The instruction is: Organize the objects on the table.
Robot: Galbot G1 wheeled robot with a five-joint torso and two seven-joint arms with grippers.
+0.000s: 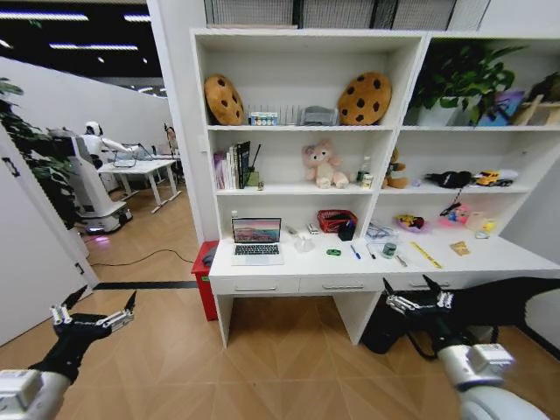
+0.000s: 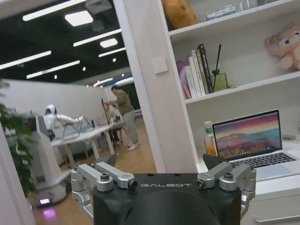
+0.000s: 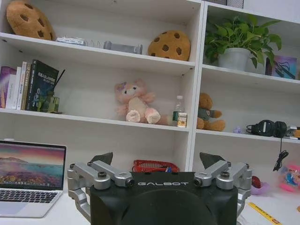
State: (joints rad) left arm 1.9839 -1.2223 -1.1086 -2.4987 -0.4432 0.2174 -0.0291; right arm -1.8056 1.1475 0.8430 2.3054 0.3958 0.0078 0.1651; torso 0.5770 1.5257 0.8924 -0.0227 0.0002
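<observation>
The white table stands ahead under the shelves, some way off. On it lie a silver laptop, open at the left end, a green toy car, a blue pen, a black pen cup and a yellow ruler. My left gripper hangs open over the floor, low at the left, well short of the table. My right gripper is open too, in front of the drawers. The left wrist view shows the left gripper and the laptop. The right wrist view shows the right gripper, the laptop and the ruler.
A red basket sits at the back of the table. A red bin stands beside the left leg. Shelves above hold cookie cushions, books and a plush bear. Another robot stands far left. Wooden floor lies before the table.
</observation>
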